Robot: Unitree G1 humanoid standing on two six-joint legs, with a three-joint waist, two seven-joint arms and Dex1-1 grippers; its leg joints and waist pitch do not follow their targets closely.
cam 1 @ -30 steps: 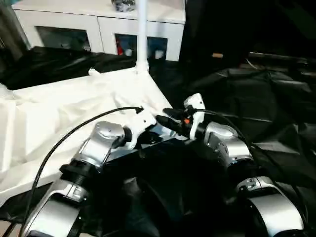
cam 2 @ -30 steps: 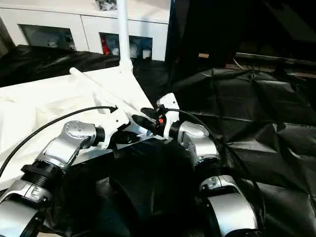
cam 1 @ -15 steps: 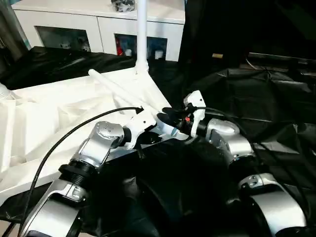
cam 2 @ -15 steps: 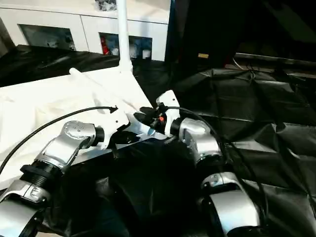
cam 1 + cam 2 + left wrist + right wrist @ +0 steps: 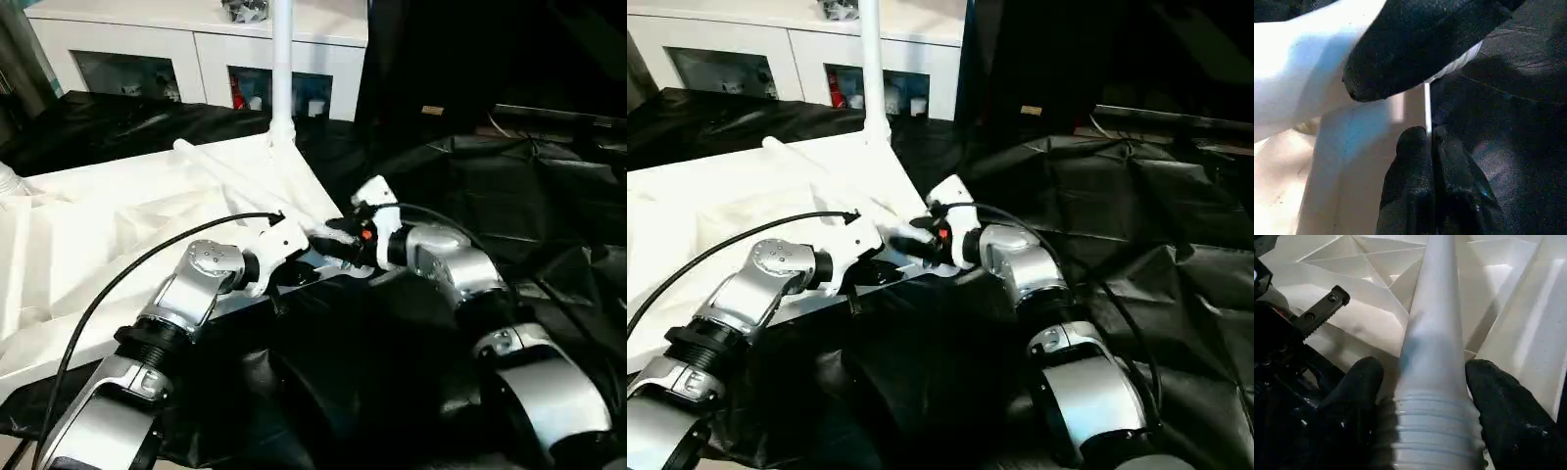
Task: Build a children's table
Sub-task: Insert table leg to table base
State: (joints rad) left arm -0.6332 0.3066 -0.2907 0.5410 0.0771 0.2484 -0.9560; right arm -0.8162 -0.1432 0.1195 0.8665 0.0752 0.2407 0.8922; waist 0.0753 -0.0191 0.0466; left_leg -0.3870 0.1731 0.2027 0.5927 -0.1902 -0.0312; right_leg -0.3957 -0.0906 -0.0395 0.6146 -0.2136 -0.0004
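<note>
- Your right pincer has its two black fingers set on either side of a loose white leg, close against its threaded end, so it is pinching that leg.
- Your left pincer has its fingers pressed together on the thin edge of the white tabletop.
- In the head views, the two pincers meet just beside each other at the top's near corner, right pincer at 3 o'clock of the left pincer.
- The held leg lies slanted across the top's ribbed underside towards 11 o'clock.
- Another leg stands upright in the far corner socket, at 12 o'clock.
- Black sheeting lies around the top; a white cabinet stands behind.
</note>
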